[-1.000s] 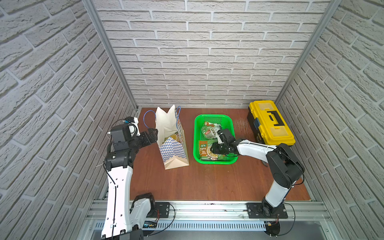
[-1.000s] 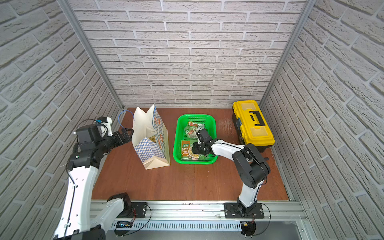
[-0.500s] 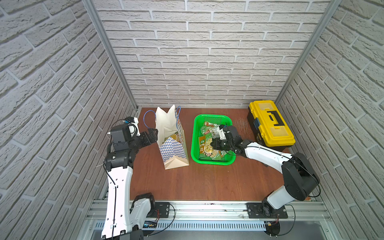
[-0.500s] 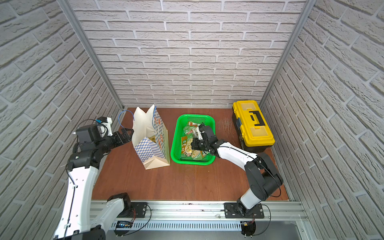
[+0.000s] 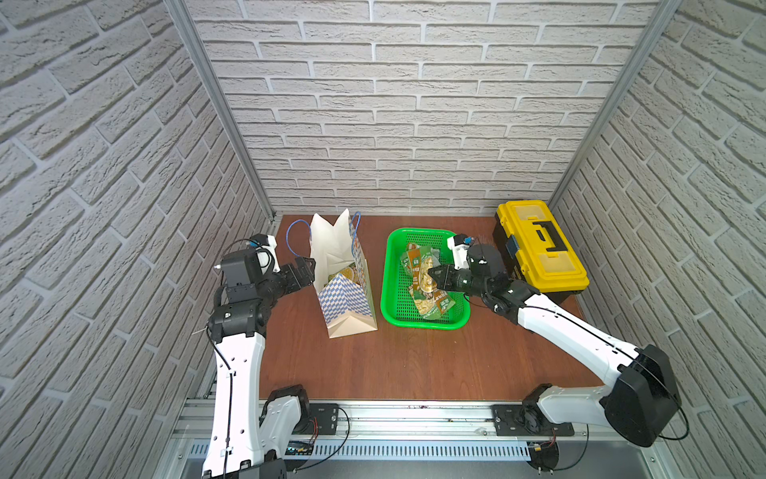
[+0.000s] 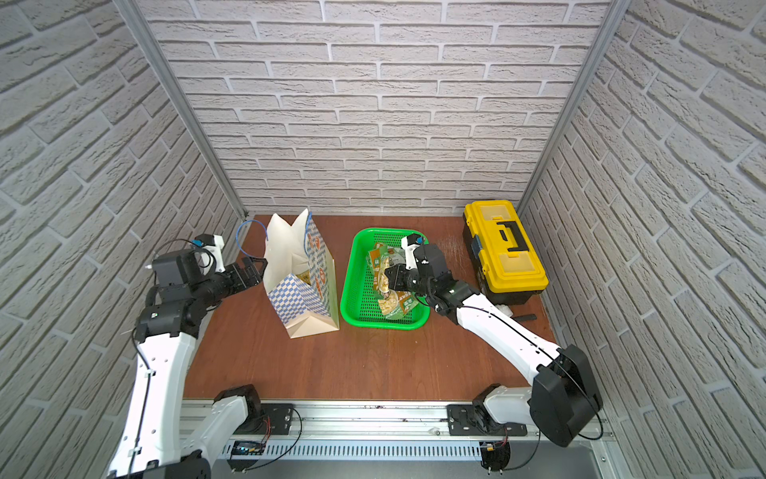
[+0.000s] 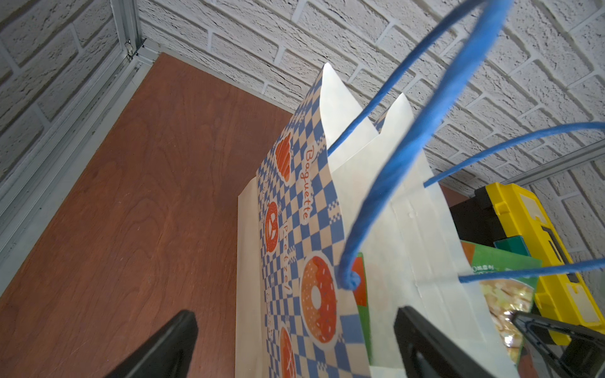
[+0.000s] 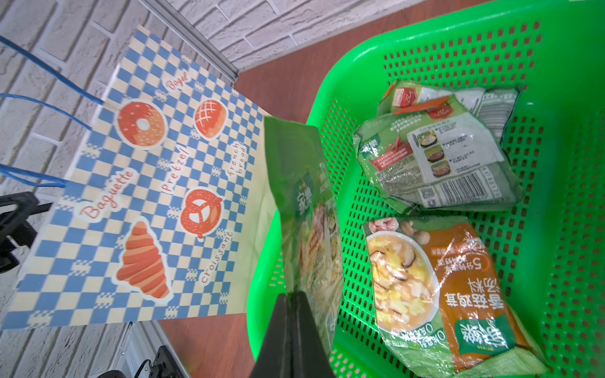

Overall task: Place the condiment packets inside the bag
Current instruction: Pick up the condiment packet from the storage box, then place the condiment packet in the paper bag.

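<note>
The bag (image 5: 350, 296) (image 6: 304, 296) (image 8: 137, 183) stands upright left of the green basket, mouth open. One green condiment packet (image 5: 347, 274) (image 7: 501, 288) shows inside it. My right gripper (image 5: 433, 275) (image 6: 387, 275) (image 8: 294, 297) is shut on another condiment packet (image 8: 304, 203) (image 5: 422, 277), held on edge above the basket's middle. More packets (image 8: 438, 157) (image 8: 435, 291) (image 5: 435, 305) lie in the basket. My left gripper (image 5: 306, 267) (image 6: 257, 267) (image 7: 294, 314) is open at the bag's left wall, both fingers outside the checked paper.
The green perforated basket (image 5: 414, 322) (image 6: 375, 324) (image 8: 425, 29) sits mid-table. A yellow toolbox (image 5: 539, 244) (image 6: 503, 249) stands at the back right, close behind my right wrist. Blue cord handles (image 7: 409, 131) arch over the bag's mouth. Brick walls enclose the wooden table (image 5: 414, 365).
My right gripper has shut on a packet and lifted it up from the basket floor, the arm rising with it. The left arm and the bag have not moved.
</note>
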Available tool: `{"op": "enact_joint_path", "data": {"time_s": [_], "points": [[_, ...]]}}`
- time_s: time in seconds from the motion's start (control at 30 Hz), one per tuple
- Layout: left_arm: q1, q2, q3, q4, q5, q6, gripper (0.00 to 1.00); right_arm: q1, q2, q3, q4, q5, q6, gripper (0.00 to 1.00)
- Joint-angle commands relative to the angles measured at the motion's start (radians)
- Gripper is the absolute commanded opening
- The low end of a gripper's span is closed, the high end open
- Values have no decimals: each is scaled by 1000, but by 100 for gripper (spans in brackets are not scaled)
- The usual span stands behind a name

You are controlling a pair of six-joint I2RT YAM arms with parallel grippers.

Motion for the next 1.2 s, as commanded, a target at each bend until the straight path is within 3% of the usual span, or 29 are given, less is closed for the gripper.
{"op": "enact_joint_path", "data": {"time_s": [0.0,0.23,0.47,0.83,1.17], "points": [[7,-13,-10,49,15,7,98,11,-71,-4,49,8,-17,3],[8,-10,-10,50,22,6,98,55,-153,109,-1,22,-58,3],[8,-7,-12,50,22,4,98,117,-139,249,-17,10,-78,3],[11,-18,-15,54,22,4,98,264,-23,509,-39,32,-140,3],[10,-54,-26,65,-8,7,98,335,130,727,-60,27,-157,3]]}}
